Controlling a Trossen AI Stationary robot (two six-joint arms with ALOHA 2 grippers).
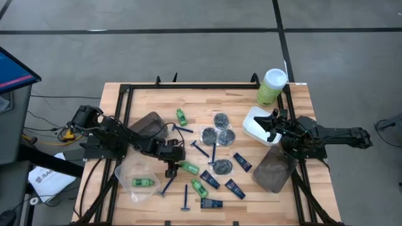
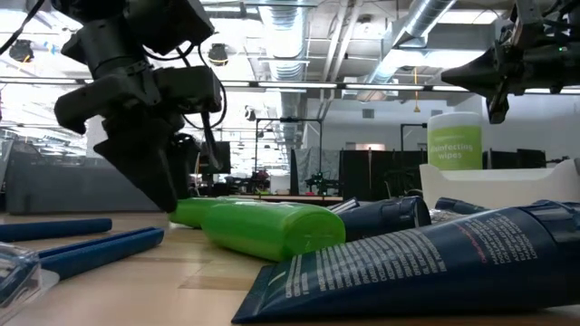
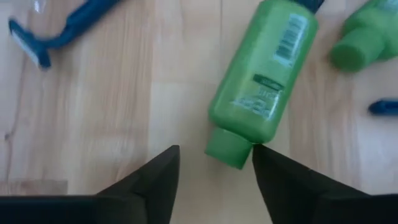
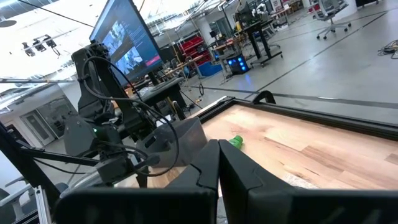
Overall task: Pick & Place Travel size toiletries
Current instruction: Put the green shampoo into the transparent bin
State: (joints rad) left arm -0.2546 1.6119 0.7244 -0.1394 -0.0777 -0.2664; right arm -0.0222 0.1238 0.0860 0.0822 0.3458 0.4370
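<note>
**Left gripper lined up on a green bottle's cap**

Dark-blue tube [image 2: 435,258] fills the lower right of the low view, nearest the lens, with a green bottle [image 2: 272,226] lying on its side behind it. You see the left gripper [image 2: 159,181] come down at the left, its tip close to the table beside that bottle.

From above, your left gripper [image 1: 171,164] sits left of centre amid scattered razors [image 1: 186,199], round tins [image 1: 221,119] and tubes; one bottle already lies in the clear tub [image 1: 125,176] at lower left, probably the drop point. The right gripper [image 1: 272,122] waits over the white tub [image 1: 251,129] at right.

Your left wrist view shows why: spread fingers [image 3: 155,180] bracket the bottle's cap [image 3: 228,148], ready to pinch.

Your right wrist view shows fingers [image 4: 205,165] pressed together, holding nothing.
</note>
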